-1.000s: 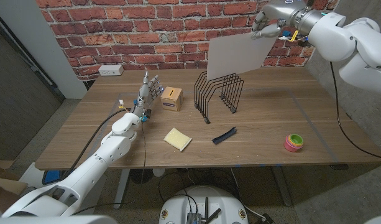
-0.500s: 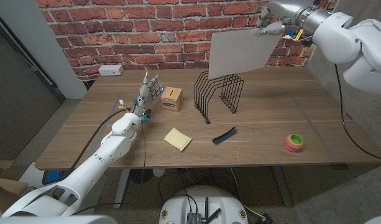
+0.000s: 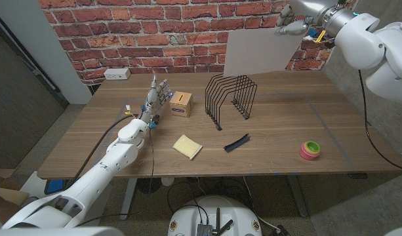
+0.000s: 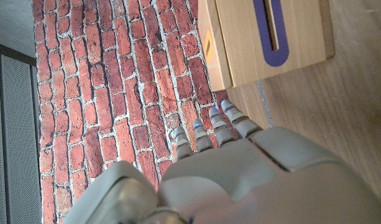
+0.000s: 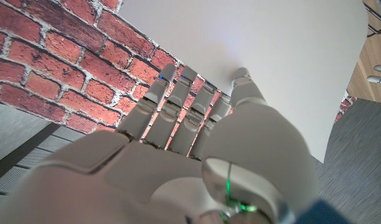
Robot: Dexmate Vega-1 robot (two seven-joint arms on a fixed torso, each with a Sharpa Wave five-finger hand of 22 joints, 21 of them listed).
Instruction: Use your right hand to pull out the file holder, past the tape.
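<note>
A white sheet (image 3: 256, 54) hangs in the air above the black wire file rack (image 3: 230, 99) at the table's back middle. My right hand (image 3: 289, 23) pinches the sheet's top right corner, high up in front of the brick wall. In the right wrist view the fingers (image 5: 178, 106) lie against the sheet (image 5: 271, 68), with the thumb on its face. A stack of nested cups, pink, green and yellow, lies near the front right. My left hand (image 3: 158, 94) stands with fingers straight beside a wooden box (image 3: 180, 103), holding nothing.
A yellow sponge (image 3: 187, 145) and a short black strip (image 3: 237, 142) lie in front of the rack. The wooden box (image 4: 265, 37) with its purple slot is just ahead of my left hand (image 4: 240, 168). A power strip (image 3: 117, 73) sits at the back left.
My right hand has carried the white sheet higher and a little to the right, farther above the rack. The left arm has stayed still.
</note>
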